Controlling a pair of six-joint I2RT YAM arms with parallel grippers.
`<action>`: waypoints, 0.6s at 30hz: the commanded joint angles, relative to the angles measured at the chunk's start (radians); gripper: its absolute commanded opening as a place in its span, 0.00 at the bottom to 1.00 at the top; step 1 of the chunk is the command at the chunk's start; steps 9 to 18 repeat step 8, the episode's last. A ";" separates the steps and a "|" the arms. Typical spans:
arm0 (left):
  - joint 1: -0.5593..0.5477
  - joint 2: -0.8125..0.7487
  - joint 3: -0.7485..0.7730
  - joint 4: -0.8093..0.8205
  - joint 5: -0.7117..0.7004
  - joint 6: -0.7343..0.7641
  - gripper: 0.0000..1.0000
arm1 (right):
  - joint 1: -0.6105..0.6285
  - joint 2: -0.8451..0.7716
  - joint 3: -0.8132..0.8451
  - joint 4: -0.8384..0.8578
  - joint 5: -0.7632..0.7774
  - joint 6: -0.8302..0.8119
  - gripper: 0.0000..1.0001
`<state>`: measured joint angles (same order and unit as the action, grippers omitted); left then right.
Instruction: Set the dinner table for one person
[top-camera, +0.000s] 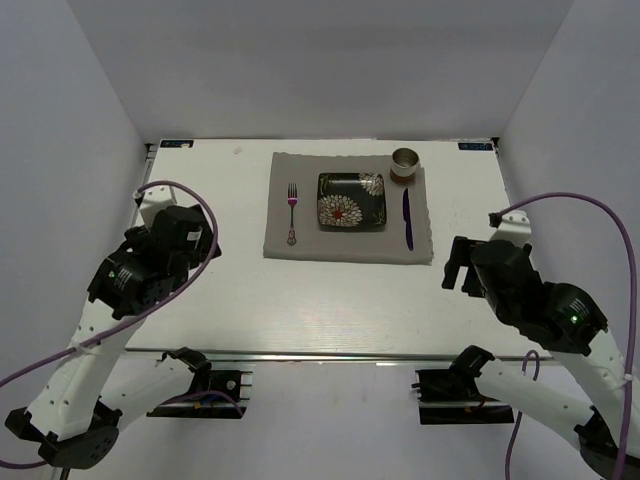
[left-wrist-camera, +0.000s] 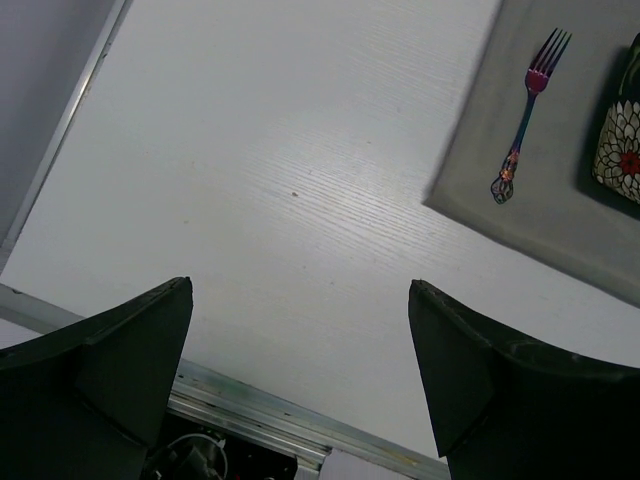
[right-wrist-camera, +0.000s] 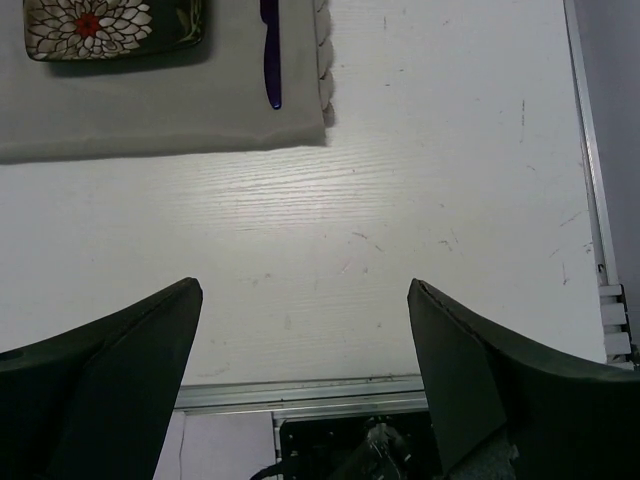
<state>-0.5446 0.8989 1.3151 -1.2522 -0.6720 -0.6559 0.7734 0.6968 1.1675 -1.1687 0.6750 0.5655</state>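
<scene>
- Left gripper: is hanging released, jaws wide, holding nothing, at the 8 o'clock side of the dinner table.
- Dinner table: is lying flat beneath both arms, carrying a placemat toward 12 o'clock.
- Fork: is lying at 9 o'clock of the plate.
- Knife: is lying at the plate's 3 o'clock.
- Cup: is standing at the plate's 1 o'clock.
- Right gripper: is hanging released and empty at 4 o'clock.
- Step: the setting is looking complete; the next move is calling only for keeping both arms clear of the placemat.

I see a robotics lab cell rather than a home: bare white panels box in the dinner table on three sides, a metal rail runs along its near edge, and the left arm and right arm clamped there trail purple cables.
</scene>
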 joint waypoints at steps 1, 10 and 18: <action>0.006 -0.040 0.056 -0.099 -0.006 -0.014 0.98 | 0.000 -0.052 0.020 -0.045 0.011 -0.004 0.89; 0.006 -0.068 0.059 -0.108 0.003 -0.019 0.98 | 0.001 -0.030 0.034 -0.046 0.035 -0.016 0.89; 0.006 -0.068 0.059 -0.108 0.003 -0.019 0.98 | 0.001 -0.030 0.034 -0.046 0.035 -0.016 0.89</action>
